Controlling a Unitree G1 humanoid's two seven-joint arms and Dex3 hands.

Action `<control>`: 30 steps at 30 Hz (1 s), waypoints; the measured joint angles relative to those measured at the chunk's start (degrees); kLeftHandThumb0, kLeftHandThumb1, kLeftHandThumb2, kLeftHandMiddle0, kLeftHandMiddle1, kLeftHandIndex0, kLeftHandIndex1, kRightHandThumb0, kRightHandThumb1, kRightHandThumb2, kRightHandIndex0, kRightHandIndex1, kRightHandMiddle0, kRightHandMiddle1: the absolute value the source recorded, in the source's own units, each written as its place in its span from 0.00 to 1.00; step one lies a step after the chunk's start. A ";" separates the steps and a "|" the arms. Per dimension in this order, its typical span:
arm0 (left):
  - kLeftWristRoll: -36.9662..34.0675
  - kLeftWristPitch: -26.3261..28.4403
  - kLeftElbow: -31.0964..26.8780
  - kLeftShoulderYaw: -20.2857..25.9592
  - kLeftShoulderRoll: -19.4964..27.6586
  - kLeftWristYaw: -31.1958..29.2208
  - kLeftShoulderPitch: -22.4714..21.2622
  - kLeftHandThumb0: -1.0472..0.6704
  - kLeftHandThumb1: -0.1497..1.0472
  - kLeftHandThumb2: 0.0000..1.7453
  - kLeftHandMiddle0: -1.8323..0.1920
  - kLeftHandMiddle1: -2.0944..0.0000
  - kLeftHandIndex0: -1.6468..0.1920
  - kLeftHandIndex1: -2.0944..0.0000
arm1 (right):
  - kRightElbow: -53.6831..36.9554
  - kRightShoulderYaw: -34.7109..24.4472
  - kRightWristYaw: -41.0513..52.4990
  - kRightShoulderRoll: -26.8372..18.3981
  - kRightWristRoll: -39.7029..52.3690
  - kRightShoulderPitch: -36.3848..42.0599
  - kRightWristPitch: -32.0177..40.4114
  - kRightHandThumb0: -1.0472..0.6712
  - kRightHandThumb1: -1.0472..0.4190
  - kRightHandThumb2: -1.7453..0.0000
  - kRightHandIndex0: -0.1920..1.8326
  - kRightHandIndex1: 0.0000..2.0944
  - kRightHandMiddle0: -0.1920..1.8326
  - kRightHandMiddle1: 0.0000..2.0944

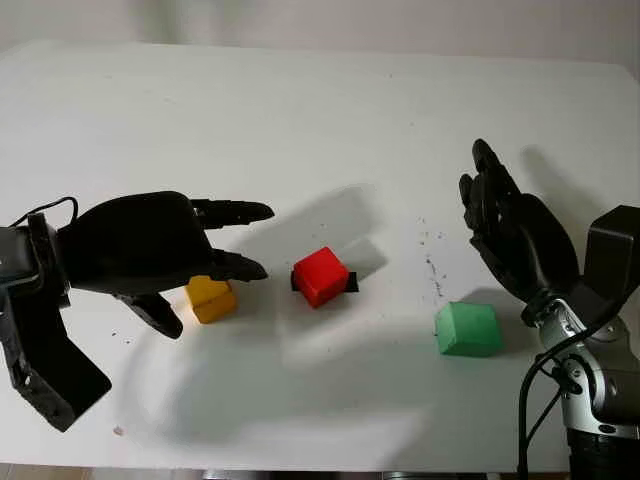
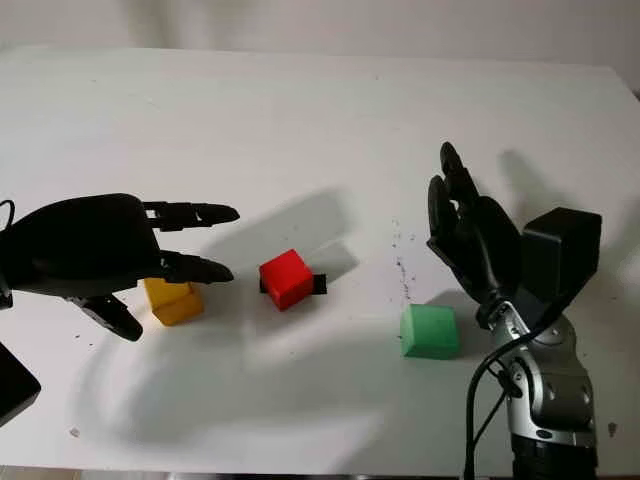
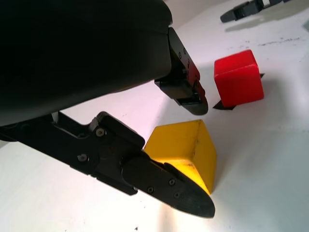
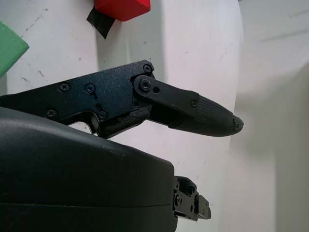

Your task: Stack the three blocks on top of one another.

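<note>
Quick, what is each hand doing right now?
Left hand: open, around the yellow block, not gripping it.
Right hand: open, above the table beyond the green block.

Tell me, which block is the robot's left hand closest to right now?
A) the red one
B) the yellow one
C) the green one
B: the open left hand hovers right over the yellow block, while the red block and green block sit farther off.

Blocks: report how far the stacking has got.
Done: nothing stacked; the yellow block, red block and green block sit apart on the table. In hand: the open left hand hovers at the yellow block. Left: both placements. The open right hand is beyond the green block.
</note>
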 measured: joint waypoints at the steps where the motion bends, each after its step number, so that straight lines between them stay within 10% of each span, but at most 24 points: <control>1: 0.64 -0.05 0.25 -0.10 0.00 0.49 -0.13 0.22 0.84 0.03 0.83 0.97 0.57 0.92 | -0.03 0.00 0.00 0.00 0.01 0.00 0.00 0.18 0.00 0.58 0.00 0.00 0.00 0.00; 21: 9.02 1.38 0.49 -1.65 0.01 7.60 -1.94 0.26 0.86 0.03 0.82 0.97 0.56 0.90 | -0.19 0.03 0.41 -0.38 -0.20 0.12 -0.53 0.17 0.00 0.57 0.00 0.00 0.00 0.00; 25: 9.09 1.88 0.49 -1.82 0.01 8.14 -1.94 0.33 0.90 0.03 0.77 0.97 0.70 0.50 | -0.19 0.03 0.42 -0.38 -0.18 0.16 -0.82 0.17 0.00 0.58 0.00 0.00 0.00 0.00; 30: 8.65 2.46 0.46 -2.25 0.01 8.21 -1.94 0.39 0.92 0.03 0.75 0.96 0.71 0.36 | -0.19 0.03 0.34 -0.40 -0.28 0.19 -0.85 0.17 0.00 0.57 0.00 0.00 0.00 0.00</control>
